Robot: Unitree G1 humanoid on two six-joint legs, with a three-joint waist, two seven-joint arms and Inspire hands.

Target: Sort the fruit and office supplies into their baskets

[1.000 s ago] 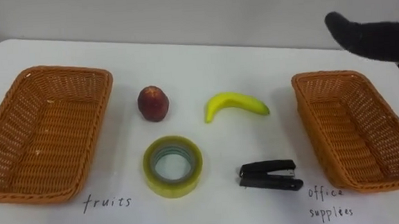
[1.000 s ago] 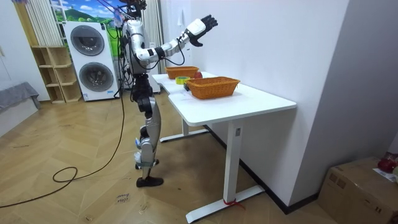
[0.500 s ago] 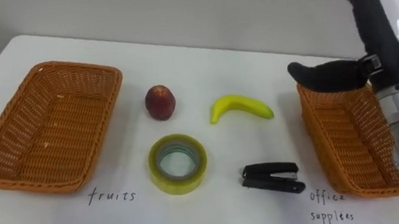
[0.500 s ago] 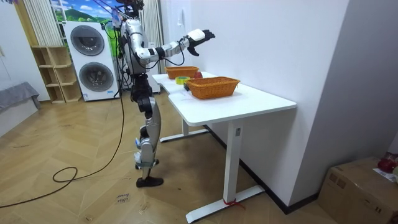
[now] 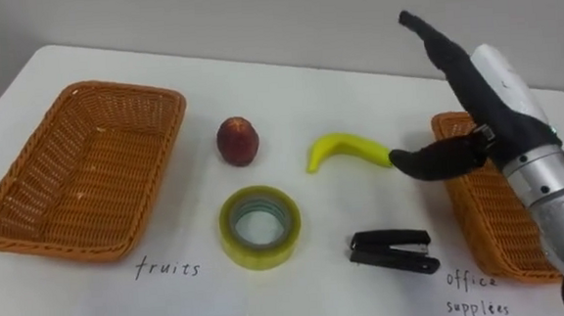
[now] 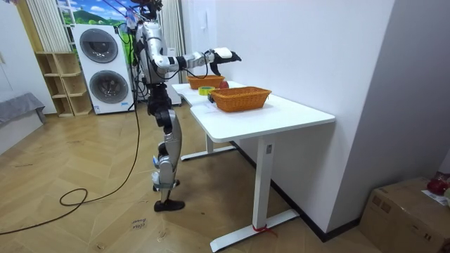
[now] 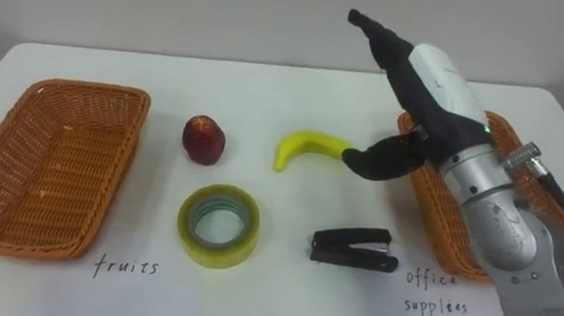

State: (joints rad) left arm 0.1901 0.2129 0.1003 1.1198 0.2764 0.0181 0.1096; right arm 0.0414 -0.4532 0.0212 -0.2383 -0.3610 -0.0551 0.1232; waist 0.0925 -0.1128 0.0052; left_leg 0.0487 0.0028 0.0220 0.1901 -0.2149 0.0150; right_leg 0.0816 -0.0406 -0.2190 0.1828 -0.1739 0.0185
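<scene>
**Fruit and supplies lying between two baskets**

A curved yellow banana [image 5: 348, 151], a round red fruit [image 5: 238, 140], a yellowish roll of clear tape [image 5: 259, 226] and a black stapler [image 5: 393, 252] are laid on the white table [image 5: 307, 88]. They lie between the left brown wicker basket [image 5: 68, 181] and the right brown wicker basket [image 5: 482, 219]. The right hand [image 5: 490, 106] is held above the right basket's rim, fingers straight, thumb spread toward the banana's end. Stacked washing machines [image 6: 112, 84] are seen behind the robot.
</scene>
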